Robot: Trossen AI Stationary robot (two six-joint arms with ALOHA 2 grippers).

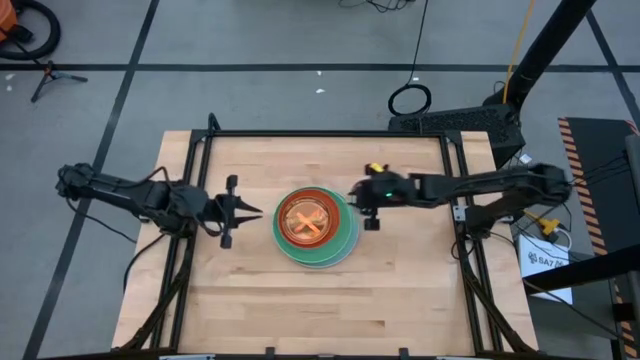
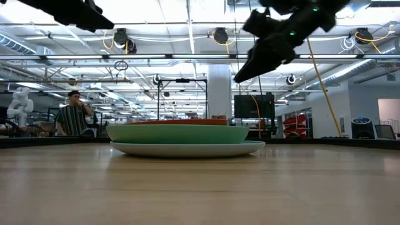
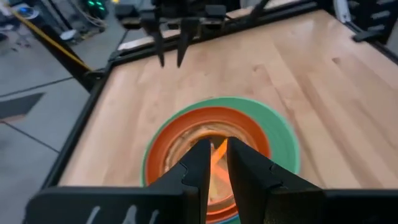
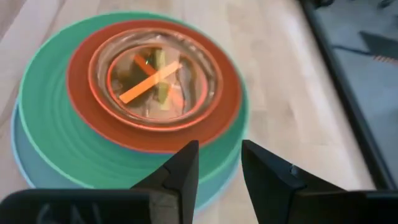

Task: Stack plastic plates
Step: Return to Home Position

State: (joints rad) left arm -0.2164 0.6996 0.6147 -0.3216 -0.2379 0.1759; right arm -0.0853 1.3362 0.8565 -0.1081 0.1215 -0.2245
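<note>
A stack of plastic plates (image 1: 315,225) stands at the middle of the table. A large light blue plate (image 4: 25,168) is at the bottom and a green one (image 4: 50,124) lies on it. On the green one rests a red-orange plate (image 4: 217,112), and on that a small clear bowl that holds crossed orange and green sticks. My right gripper (image 4: 219,158) hangs open above the stack's right rim, clear of it (image 2: 247,72). My left gripper (image 3: 217,155) hovers left of the stack (image 1: 250,210), pointing at it, with a narrow gap between its fingers and nothing in it.
Black frame rails (image 1: 200,150) run along the table's left, right and far edges. Bare wood lies all around the stack, widest at the right side. A person (image 2: 74,115) sits far off in the room behind.
</note>
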